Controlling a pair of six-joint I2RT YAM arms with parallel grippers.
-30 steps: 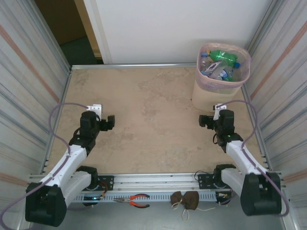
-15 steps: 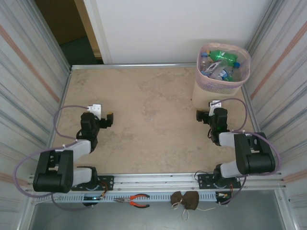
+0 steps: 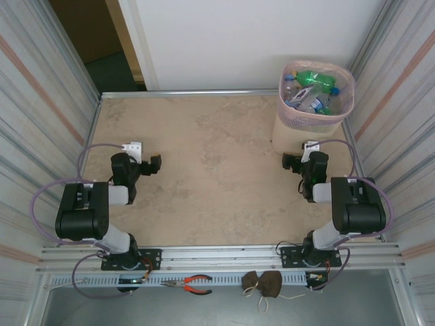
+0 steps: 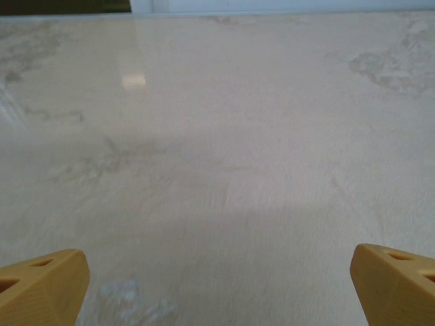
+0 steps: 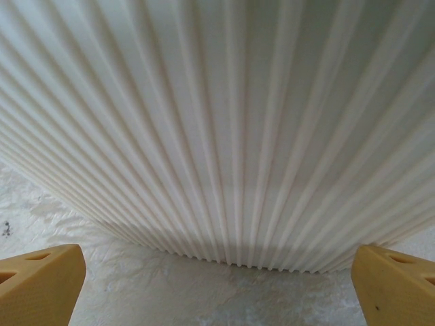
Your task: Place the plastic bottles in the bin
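Both arms moved down and slightly away from bases since prior frame. L gripper (image 4: 219, 282) and R gripper (image 5: 219, 282): fingers spread wide, nothing held. All visible plastic bottles (image 3: 311, 94) lie inside bin (image 3: 291, 134), far-right corner of table (image 3: 217, 180); R gripper faces bin's ribbed wall.

The table (image 3: 204, 170) looks stone-like, smooth with a soft sheen. At 1 o'clock the bin (image 3: 289, 136) is pale matt plastic, finely ribbed below, with a thin film liner (image 3: 318, 66); the bottles (image 3: 314, 92) inside are shiny clear and green plastic. The side walls (image 3: 41, 102) are covered in striped, wallpaper-like material. At 6 o'clock lie a bare metal rail (image 3: 217, 252) and a brown cloth pouch (image 3: 263, 283).
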